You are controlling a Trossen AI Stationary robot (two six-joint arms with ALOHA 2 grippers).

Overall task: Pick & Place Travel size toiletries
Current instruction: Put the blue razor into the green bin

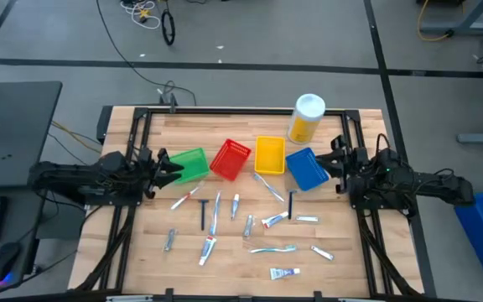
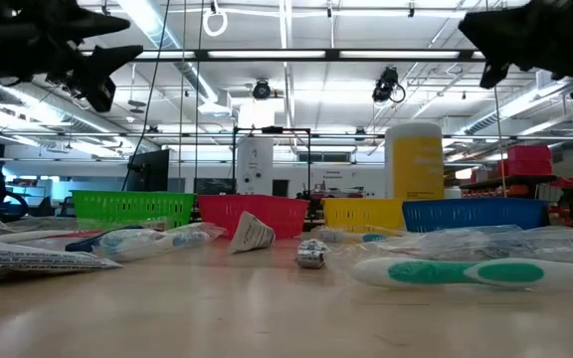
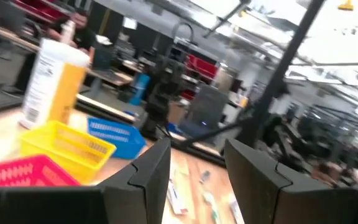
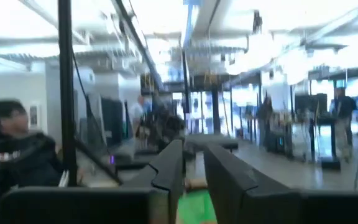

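The toiletries lie scattered on the table's near half in the high view: a white toothpaste tube (image 1: 283, 273), a green-and-white toothbrush (image 1: 273, 249) (image 2: 466, 271), a black razor stick (image 1: 203, 214) and small silvery tubes (image 1: 169, 240). All lie flat on the wood. My left gripper (image 1: 172, 169) (image 3: 197, 155) hovers open at the table's left side, beside the green bin (image 1: 189, 164). My right gripper (image 1: 329, 159) (image 4: 193, 155) hovers at the right side beside the blue bin (image 1: 307, 169), with a narrow gap between its fingers. Both are raised above the table in the low view.
Green, red (image 1: 231, 159), yellow (image 1: 270, 155) and blue bins stand in a row across the table's middle. A tall yellow bottle with a white cap (image 1: 306, 117) stands behind them near the far edge. Black frame rails (image 1: 124, 226) run along the left and right edges.
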